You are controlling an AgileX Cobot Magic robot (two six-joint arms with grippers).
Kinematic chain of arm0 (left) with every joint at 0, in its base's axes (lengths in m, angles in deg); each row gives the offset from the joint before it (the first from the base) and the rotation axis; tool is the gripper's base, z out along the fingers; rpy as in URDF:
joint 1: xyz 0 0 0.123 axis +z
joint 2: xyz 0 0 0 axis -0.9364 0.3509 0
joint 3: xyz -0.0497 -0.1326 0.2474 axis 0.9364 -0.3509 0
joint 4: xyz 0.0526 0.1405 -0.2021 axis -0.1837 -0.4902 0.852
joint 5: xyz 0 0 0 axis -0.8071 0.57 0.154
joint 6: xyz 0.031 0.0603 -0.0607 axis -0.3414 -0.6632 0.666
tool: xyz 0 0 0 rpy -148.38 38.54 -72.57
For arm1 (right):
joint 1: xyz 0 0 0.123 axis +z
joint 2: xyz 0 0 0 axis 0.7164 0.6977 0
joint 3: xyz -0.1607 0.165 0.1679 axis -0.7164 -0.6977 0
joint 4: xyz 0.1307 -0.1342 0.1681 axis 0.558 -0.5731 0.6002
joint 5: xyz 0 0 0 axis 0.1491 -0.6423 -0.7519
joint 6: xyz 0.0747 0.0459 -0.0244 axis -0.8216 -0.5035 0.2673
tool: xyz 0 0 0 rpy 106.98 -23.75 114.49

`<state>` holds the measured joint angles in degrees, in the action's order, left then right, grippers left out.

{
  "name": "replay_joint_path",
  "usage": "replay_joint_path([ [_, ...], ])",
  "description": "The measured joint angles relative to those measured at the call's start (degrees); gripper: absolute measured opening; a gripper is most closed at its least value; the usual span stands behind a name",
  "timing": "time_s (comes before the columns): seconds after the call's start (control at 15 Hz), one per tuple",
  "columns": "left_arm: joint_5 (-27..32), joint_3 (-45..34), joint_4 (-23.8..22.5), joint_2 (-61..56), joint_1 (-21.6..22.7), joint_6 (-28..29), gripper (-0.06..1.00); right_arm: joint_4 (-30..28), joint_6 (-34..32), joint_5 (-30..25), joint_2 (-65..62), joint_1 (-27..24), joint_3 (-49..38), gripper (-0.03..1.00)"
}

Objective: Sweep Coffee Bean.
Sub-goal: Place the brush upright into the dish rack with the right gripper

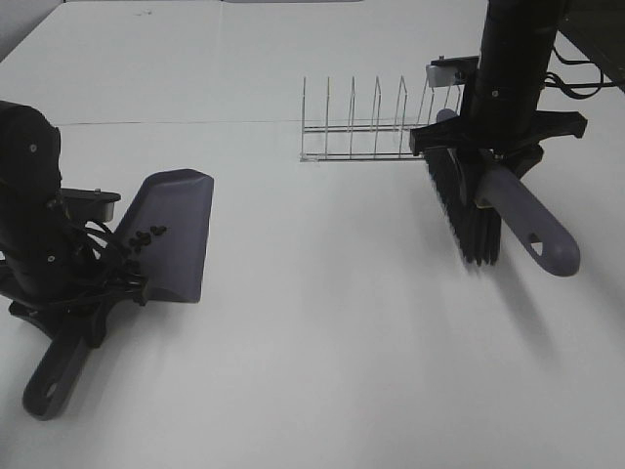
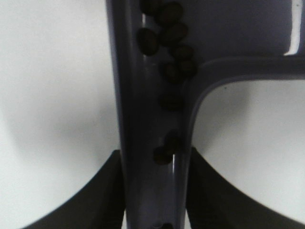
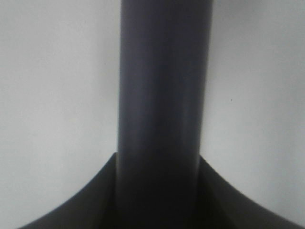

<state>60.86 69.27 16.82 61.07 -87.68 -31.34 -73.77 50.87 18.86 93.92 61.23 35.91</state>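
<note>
Sweeping looks done: the coffee bean (image 1: 146, 237) cluster lies at the back of the dustpan (image 1: 176, 230), some in its handle groove. My left pincer (image 1: 83, 293) is clamped tight on that handle. My right pincer (image 1: 493, 147) grips the brush (image 1: 469, 210) beside the wire rack (image 1: 361, 127). Next, I reckon, return the brush to the rack.

a wide white table (image 1: 322, 332) fills the view, matte and plain, with a thin seam (image 1: 195, 122) running across its far part. a wire rack (image 1: 376, 132) with a row of upright prongs stands on the far side, right of the middle, its base flat on the surface. at the near left a grey-purple dustpan (image 1: 176, 230) appears to rest its broad lip on the tabletop, well apart from the rack.
</note>
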Motion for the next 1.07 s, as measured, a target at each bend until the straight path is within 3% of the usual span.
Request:
replay_joint_path([
  [0.33,0.00,0.00,0.29,0.00,0.00,0.00,0.35,-0.11,-0.06,0.29,4.30,0.00,7.62,0.31],
  [1.07,0.00,0.00,0.00,0.00,0.00,-0.06,0.35,-5.84,-0.23,0.23,6.19,0.00,9.00,0.31],
])
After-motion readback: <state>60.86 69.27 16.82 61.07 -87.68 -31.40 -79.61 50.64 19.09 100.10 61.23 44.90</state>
